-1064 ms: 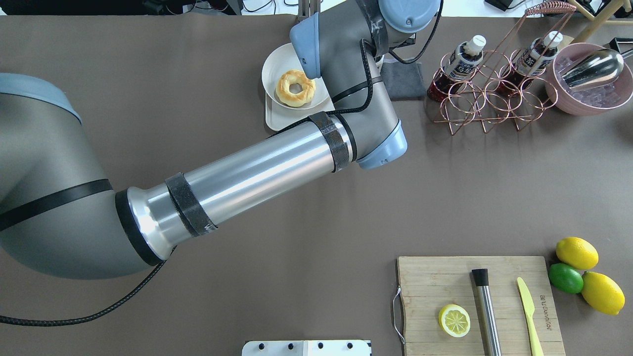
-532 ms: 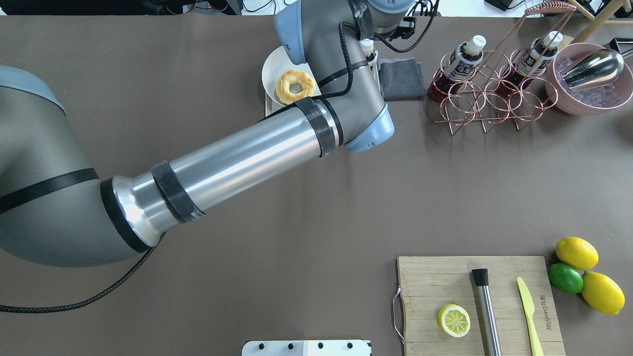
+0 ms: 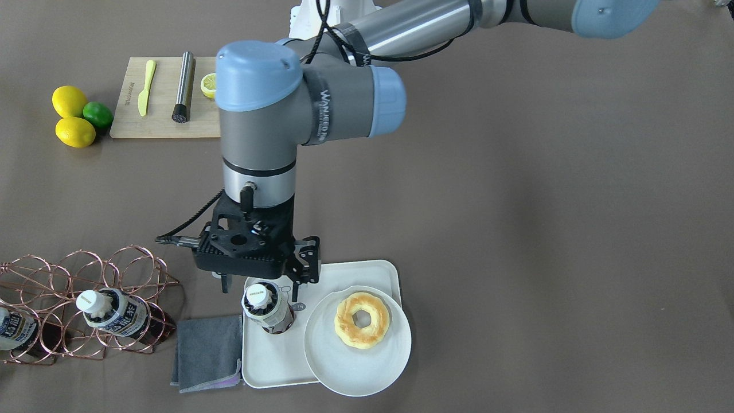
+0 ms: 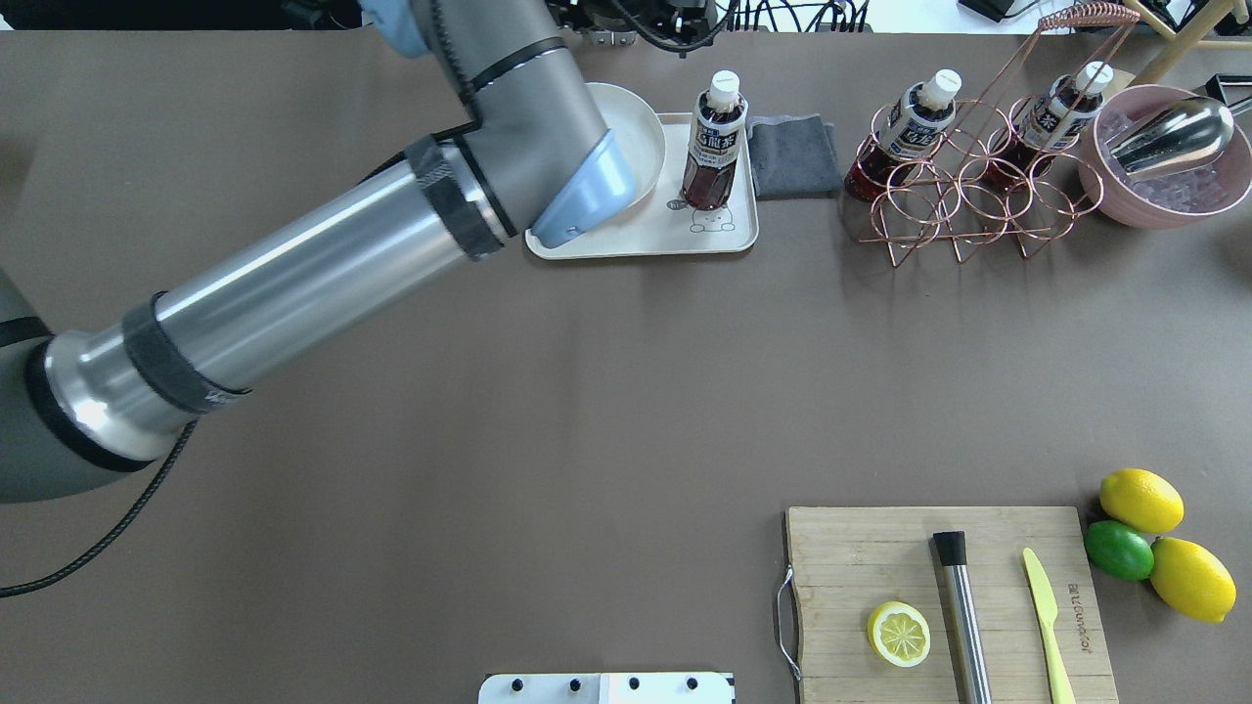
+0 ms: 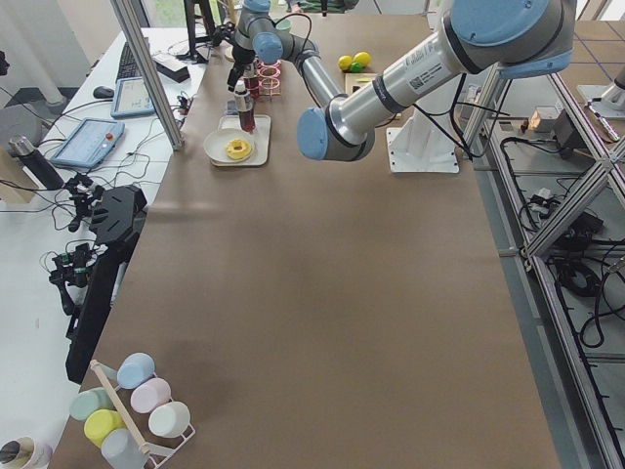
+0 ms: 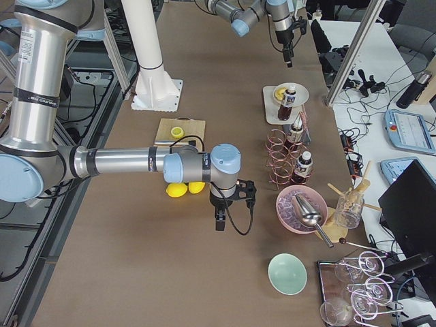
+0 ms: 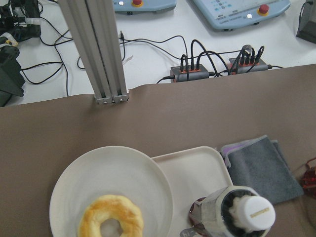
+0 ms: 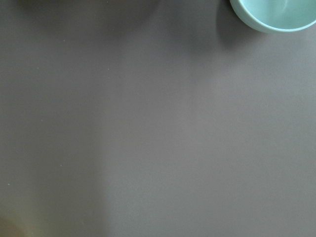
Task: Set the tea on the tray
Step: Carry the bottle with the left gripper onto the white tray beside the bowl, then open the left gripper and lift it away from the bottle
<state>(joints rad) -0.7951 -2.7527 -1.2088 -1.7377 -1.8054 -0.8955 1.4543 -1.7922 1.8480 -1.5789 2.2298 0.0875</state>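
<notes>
Exterior front-facing: small clear plastic bottle of dark brown tea [image 3: 266, 312] upright on off-white rounded-rect plastic tray [image 3: 275, 361], at end nearest folded grey cloth [image 3: 206, 350], just beside round white plate [image 3: 344, 373]. Left gripper [image 3: 261, 289] above cap, jaws wide apart, gripping nothing. Right gripper [image 6: 228, 211]: jaws wide open. Risk: finger clipping cap on pull-away → tall, narrow bottle tips; smooth hard tray prob. offers little friction. Rim raised, corners rounded; label glossy, cap white.

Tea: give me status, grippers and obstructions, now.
Left gripper open, above tea. Right gripper far off, open. Tea upright on tray, beside plate. No obstruction seen.
</notes>
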